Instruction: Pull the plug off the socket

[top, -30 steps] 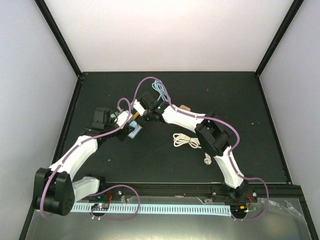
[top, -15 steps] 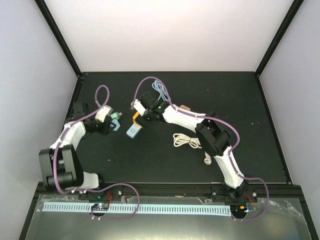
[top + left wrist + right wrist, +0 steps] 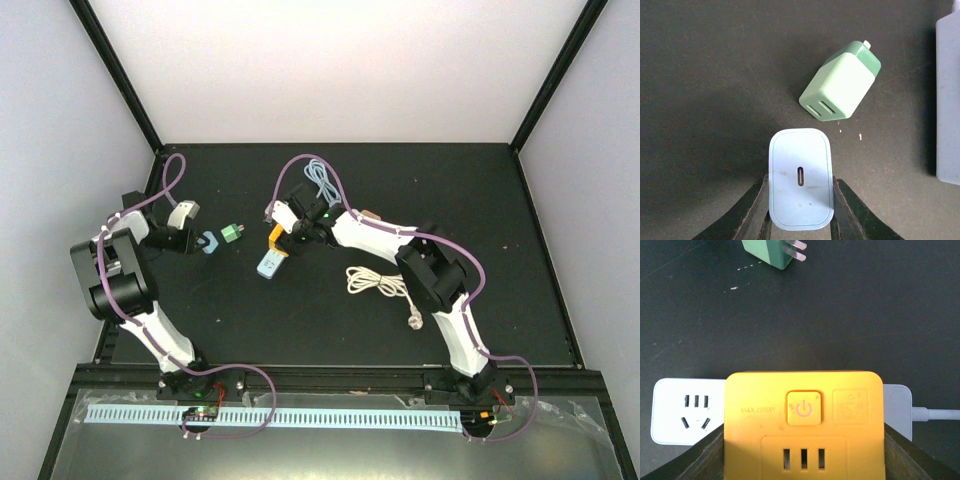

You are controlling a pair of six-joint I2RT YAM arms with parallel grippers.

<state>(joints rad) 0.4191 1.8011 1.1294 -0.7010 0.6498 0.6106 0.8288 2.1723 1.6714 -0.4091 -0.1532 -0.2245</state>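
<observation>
Left gripper point(image 3: 801, 202): jaws are clamped on the blue plug point(image 3: 801, 177), which is held clear of the socket, at the left of the table point(image 3: 710, 70). A green plug point(image 3: 840, 82) is seen lying loose just beyond it, not touching. Right gripper point(image 3: 805, 460): jaws are closed on the sides of the yellow socket block point(image 3: 805, 410). A white power strip point(image 3: 685, 412) is seen behind the block on both sides; whether they are joined cannot be told. A white cable coil point(image 3: 375, 283) is laid near the right arm.

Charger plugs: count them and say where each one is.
2. The blue plug is gripped in the left end effector; the green plug lies loose on the table beside it.
</observation>
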